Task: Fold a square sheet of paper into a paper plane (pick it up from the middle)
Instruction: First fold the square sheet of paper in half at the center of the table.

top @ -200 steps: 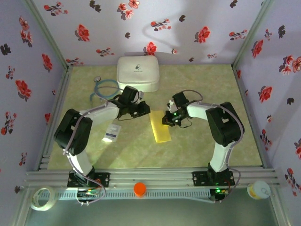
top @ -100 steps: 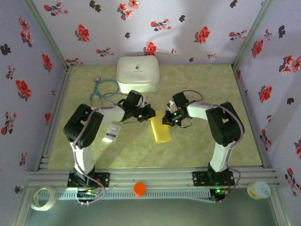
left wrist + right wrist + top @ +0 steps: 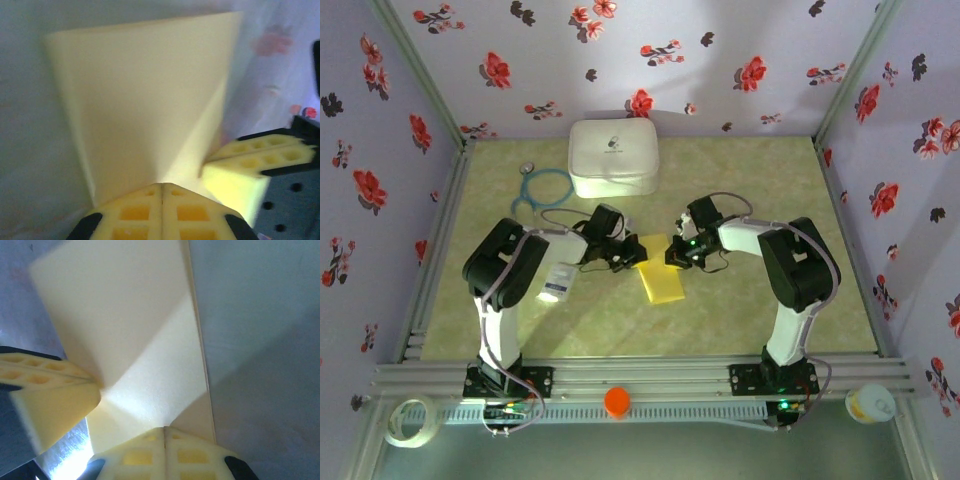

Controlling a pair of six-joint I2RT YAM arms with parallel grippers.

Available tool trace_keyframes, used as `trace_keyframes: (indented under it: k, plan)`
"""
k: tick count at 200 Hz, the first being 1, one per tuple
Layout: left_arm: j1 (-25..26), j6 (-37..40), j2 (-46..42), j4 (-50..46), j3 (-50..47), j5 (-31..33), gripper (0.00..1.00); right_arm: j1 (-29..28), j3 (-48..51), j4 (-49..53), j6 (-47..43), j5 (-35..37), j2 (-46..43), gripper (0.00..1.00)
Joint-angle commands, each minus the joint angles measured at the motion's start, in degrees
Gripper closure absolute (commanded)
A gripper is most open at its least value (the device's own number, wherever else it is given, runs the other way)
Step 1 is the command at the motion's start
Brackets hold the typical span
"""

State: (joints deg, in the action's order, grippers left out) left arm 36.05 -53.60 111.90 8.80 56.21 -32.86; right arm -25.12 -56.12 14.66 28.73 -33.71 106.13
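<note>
The square sheet of paper (image 3: 663,283) lies folded into a yellow strip on the green mat between the arms. My left gripper (image 3: 638,252) sits near the middle of the strip's left edge and my right gripper (image 3: 672,252) near the middle of its right edge. In the left wrist view my left gripper (image 3: 161,189) is shut, with the paper (image 3: 140,100) rising from its tips along a crease, and the right gripper's fingers (image 3: 250,172) are close by. In the right wrist view my right gripper (image 3: 165,430) is shut on the paper (image 3: 130,315), with the left gripper's fingers (image 3: 45,395) beside it.
A white rounded case (image 3: 612,157) stands at the back. A blue looped tube (image 3: 542,188) lies to its left. A small white printed packet (image 3: 557,281) rests under the left arm. Flowered walls enclose the mat on three sides.
My left gripper has come down to the paper's left edge, near the middle. The right gripper has stayed at the paper's right edge, near the middle.
</note>
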Motion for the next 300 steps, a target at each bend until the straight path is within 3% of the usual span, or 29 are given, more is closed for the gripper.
trace_keyframes:
  k: [1, 83, 177, 223, 300]
  plan:
    - [-1.0, 3.2, 1.3, -3.5, -1.1, 2.7, 1.0, 0.4, 3.0, 4.5, 0.7, 6.3, 2.4, 1.0]
    - [-1.6, 4.1, -1.8, -6.4, 4.5, 2.2, 1.0, 0.4, 3.3, 4.4, 0.8, 6.8, 2.2, 1.0]
    - [-3.8, 3.6, 3.5, -5.3, 4.5, 3.2, 0.99, 0.4, 3.3, 4.4, 0.7, 6.7, 2.2, 1.0]
    - [-4.1, 4.4, 4.3, -10.9, 7.3, 5.9, 0.99, 0.4, 3.3, 4.6, 0.7, 6.8, 2.1, 1.0]
    - [-3.8, 5.1, 1.9, -9.2, 10.4, -0.9, 0.97, 0.4, 3.6, 4.4, 0.7, 6.9, 2.1, 1.0]
